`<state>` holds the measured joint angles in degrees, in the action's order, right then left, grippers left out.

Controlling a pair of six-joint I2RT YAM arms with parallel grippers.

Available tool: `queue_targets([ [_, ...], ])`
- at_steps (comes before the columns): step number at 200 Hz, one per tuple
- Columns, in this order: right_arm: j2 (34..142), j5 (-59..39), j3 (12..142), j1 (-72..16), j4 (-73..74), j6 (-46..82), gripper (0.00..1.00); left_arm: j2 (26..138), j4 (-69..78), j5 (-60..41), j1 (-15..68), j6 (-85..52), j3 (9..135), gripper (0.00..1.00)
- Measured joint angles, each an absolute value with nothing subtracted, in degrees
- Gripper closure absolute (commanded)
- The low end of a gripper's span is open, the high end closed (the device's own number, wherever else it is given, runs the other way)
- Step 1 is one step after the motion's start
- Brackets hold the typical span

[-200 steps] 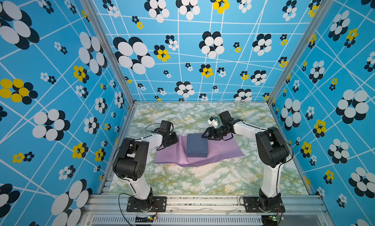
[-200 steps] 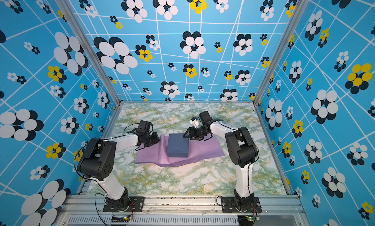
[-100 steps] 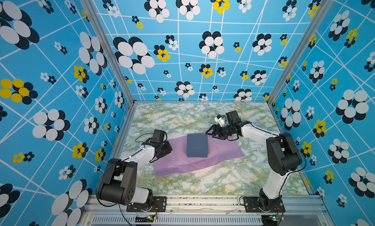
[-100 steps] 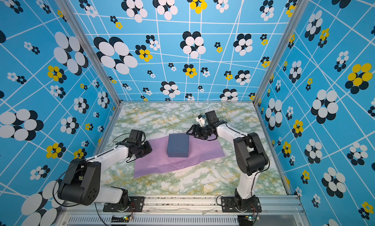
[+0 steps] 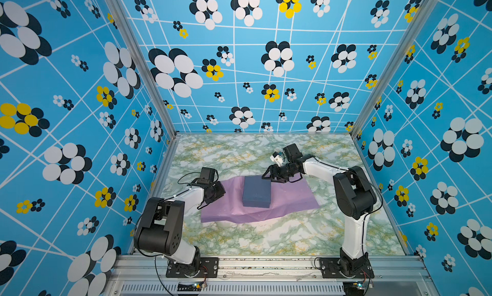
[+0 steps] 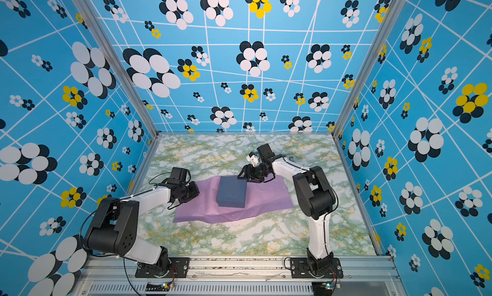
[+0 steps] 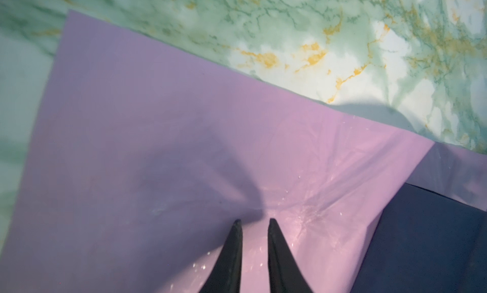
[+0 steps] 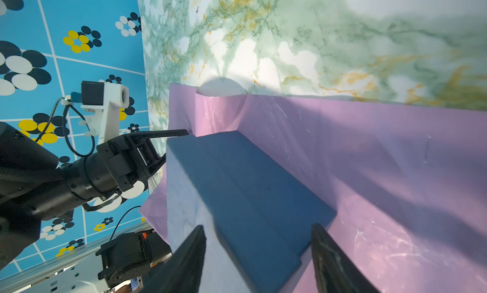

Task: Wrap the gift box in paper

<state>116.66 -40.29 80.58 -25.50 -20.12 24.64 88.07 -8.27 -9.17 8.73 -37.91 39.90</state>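
Note:
The navy gift box (image 5: pixel 257 192) (image 6: pixel 231 192) rests on the lilac paper (image 5: pixel 292 199) (image 6: pixel 266 199), which lies spread on the tabletop and buckles upward along its near edge. My left gripper (image 5: pixel 221 191) (image 7: pixel 254 222) hovers low over the paper's left part, left of the box. Its fingertips (image 7: pixel 238 223) stand a narrow gap apart, and only paper shows between them. At the box's far right corner my right gripper (image 5: pixel 267 175) (image 8: pixel 258 225) is open wide, turned sideways. One finger is over the lid and the other is beside the side wall (image 8: pixel 250 186).
Blue flower-patterned walls (image 5: pixel 80 148) enclose the marbled tabletop (image 5: pixel 266 238) on the left, back and right. An aluminium rail (image 5: pixel 266 265) with both arm bases runs along the front. The left arm's elbow (image 5: pixel 159 225) hangs over the table's front left.
My right gripper has moved left onto the box's far right corner and narrowed a little. The left arm swung toward the front and back, its gripper staying at the paper's left part.

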Motion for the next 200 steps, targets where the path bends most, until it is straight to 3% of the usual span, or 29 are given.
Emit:
queue_targets([
  [81, 119.48, -46.72, 81.12, -25.78, -11.4, 25.71, 0.45, 88.95, -8.78, -8.99, 8.73, -37.87, 41.01, 0.79],
  [109, 119.96, -48.18, 80.99, -26.65, -7.81, 27.64, 0.3, 89.03, -8.78, -8.97, 8.73, -37.63, 41.12, 0.76],
  [142, 118.83, -47.62, 78.81, -26.59, -3.53, 29.5, 0.26, 88.66, -11.0, -8.38, 9.08, -36.07, 42.41, 0.62],
  [175, 110.1, -43.59, 69.21, -22.22, -1.19, 32.91, 0.41, 83.9, -15.27, -8.51, 12.4, -31.64, 46.59, 0.46],
  [200, 103.5, -40.49, 63.31, -18.9, -1.34, 34.11, 0.57, 81.91, -13.15, -15.66, 14.31, -24.95, 51.4, 0.42],
])
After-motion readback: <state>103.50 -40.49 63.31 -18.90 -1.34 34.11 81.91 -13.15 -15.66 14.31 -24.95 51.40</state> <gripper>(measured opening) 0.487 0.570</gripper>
